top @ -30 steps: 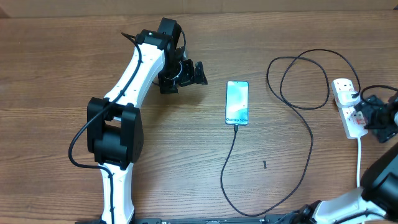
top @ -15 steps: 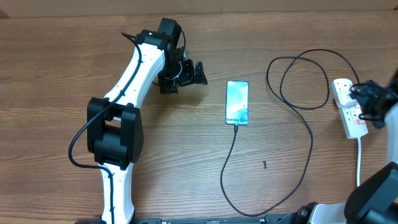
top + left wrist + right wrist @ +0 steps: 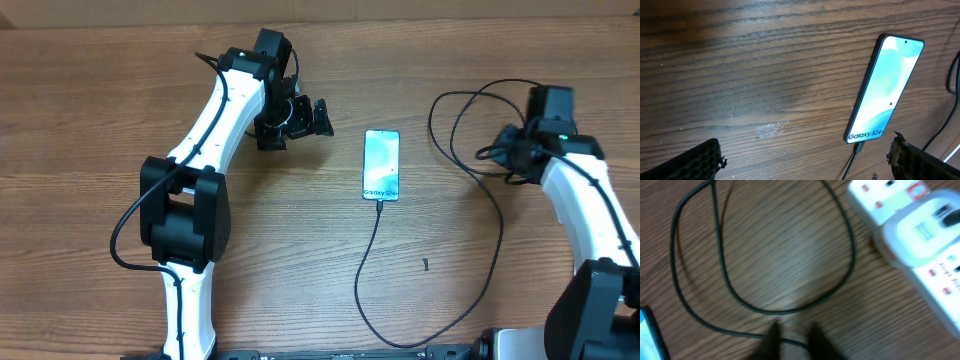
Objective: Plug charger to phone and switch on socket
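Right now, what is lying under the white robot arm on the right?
Its wrist camera shows a white oblong power strip with red-marked switches and a loop of thin black cable on the wooden table. From overhead, the arm hides the strip.

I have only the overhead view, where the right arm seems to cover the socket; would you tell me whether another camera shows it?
Observer: Yes, the right wrist view shows the socket at its upper right, blurred, white with red marks.
Operator: Thank you. Is the right gripper touching it?
Observer: No, the right gripper is at the bottom edge, above the charger loop, apart from the socket.
Operator: And the left gripper?
Observer: The left wrist view shows the left gripper open wide and empty, phone ahead of it.
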